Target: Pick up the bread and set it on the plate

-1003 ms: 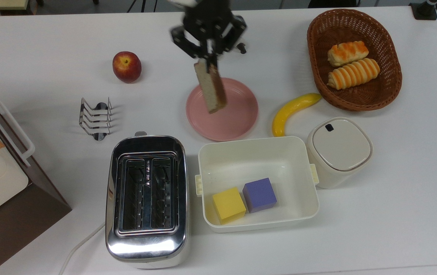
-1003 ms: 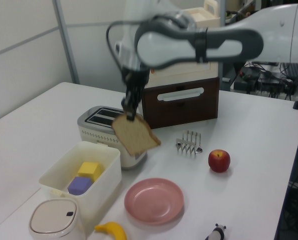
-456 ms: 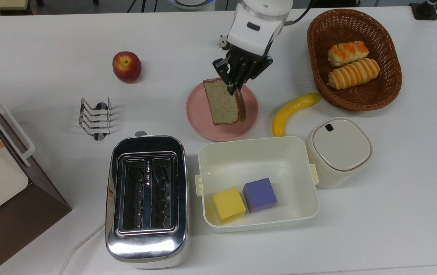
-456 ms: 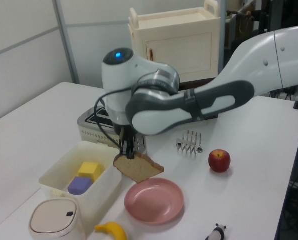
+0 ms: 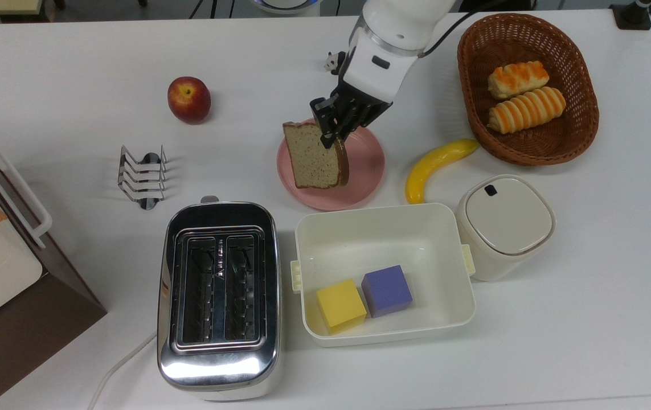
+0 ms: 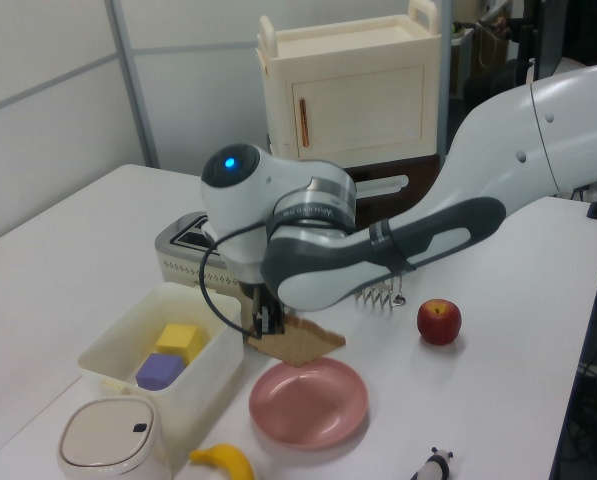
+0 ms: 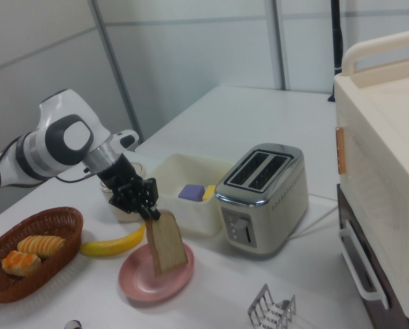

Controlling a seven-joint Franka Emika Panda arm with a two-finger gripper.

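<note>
Gripper (image 5: pixel 330 138): fingers clamped on the slice's top edge, so it hung slantwise.
Bread (image 5: pixel 314 155): held above the plate, low, apparently not resting yet.
Plate (image 5: pixel 366 171): beneath, awaiting release.

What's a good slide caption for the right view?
Franka gripper holds the light brown bread slice by its top corner, tilted, low over the round pink plate.

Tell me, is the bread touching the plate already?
Apart. In the left view the bread, held by the gripper, hangs above the plate, with white table visible between the slice's lower edge and the plate's far rim.
</note>
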